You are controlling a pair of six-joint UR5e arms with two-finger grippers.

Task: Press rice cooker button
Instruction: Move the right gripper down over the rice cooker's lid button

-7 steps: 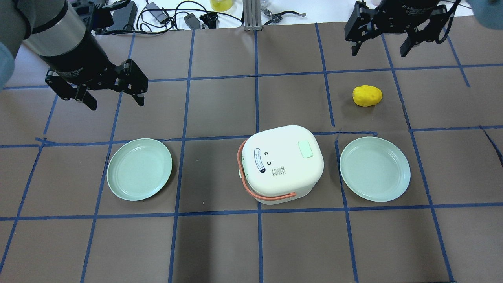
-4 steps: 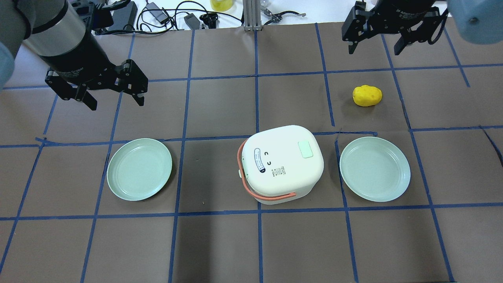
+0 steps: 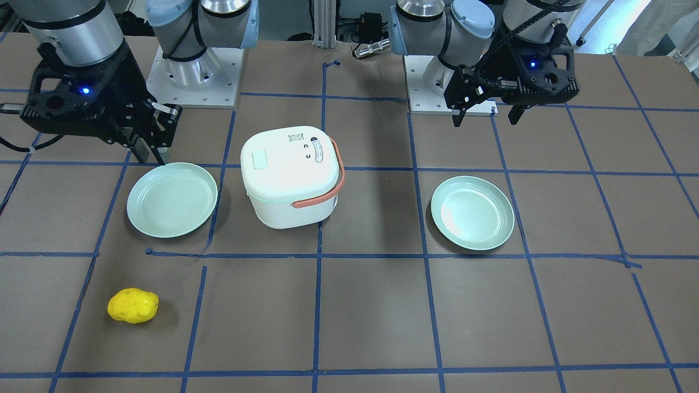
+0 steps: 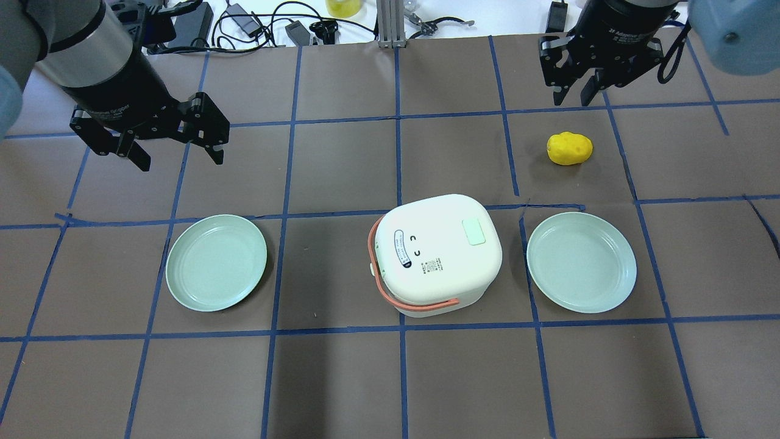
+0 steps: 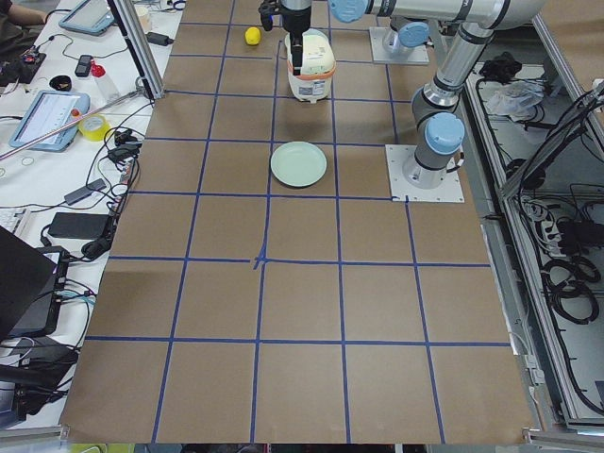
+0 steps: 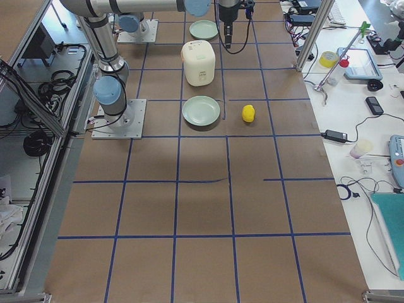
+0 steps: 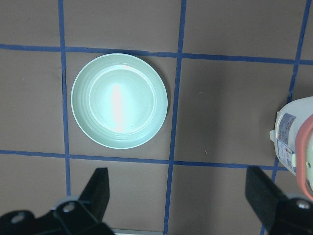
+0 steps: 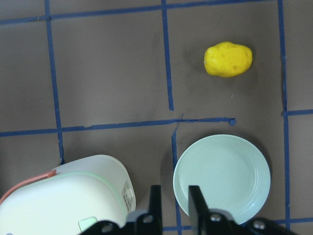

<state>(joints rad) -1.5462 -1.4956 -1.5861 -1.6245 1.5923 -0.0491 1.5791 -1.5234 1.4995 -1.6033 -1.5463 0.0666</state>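
Left wrist view: cooker (image 7: 298, 142) cut off at 3 o'clock edge. Right wrist view: cooker cut at 7 o'clock, button (image 8: 88, 224) barely in frame. Side views: both grippers too small to judge.

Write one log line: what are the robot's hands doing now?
left gripper: open, idle above table | right gripper: nearly shut, empty, beyond potato | rice cooker: lid button untouched
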